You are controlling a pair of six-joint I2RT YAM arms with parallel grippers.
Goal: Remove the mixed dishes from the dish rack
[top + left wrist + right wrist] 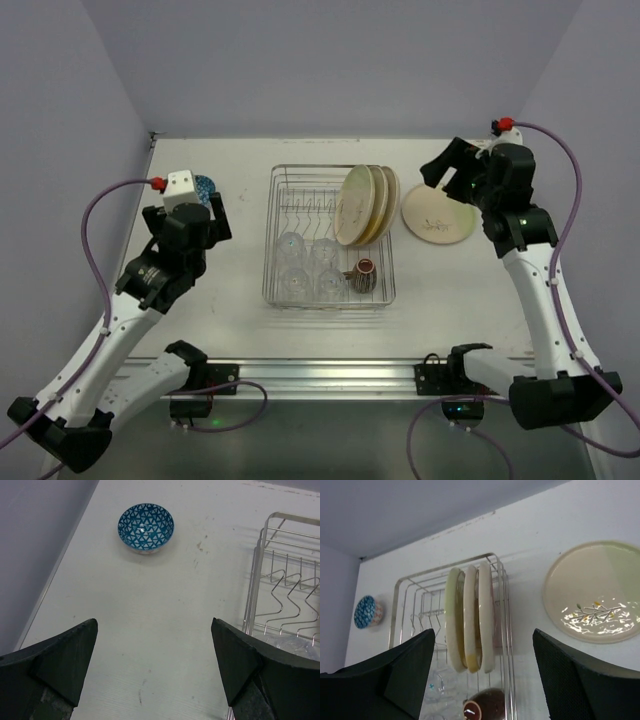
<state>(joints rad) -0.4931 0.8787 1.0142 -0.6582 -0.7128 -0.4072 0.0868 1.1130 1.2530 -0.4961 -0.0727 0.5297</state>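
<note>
Top external view puts the rectangular silver wire dish rack (330, 237) in the middle of the white table (240, 320). Nearest the arms, four clear glasses (305, 267) stand packed together inside it, with a small dark brown handled mug (362, 275) just beside them at the rack's near right corner. Behind the mug, three large cream and pale-green round plates (362, 205) stand on edge, leaning on one another. Outside the rack, a fourth cream plate with a sprig pattern (438, 213) lies flat toward the table's right edge, and a small blue-patterned bowl (146, 528) sits upright near the left edge. The left hand (155, 645) hangs over bare table just in front of the bowl, fingers wide apart and empty. The right hand (485, 665), above the flat plate, is likewise spread with nothing between its fingers. The likeliest trouble is the leaning plates: lifting one could drag or topple its neighbour onto the mug. The glasses stand so close that a finger reaching for one may knock another.
</note>
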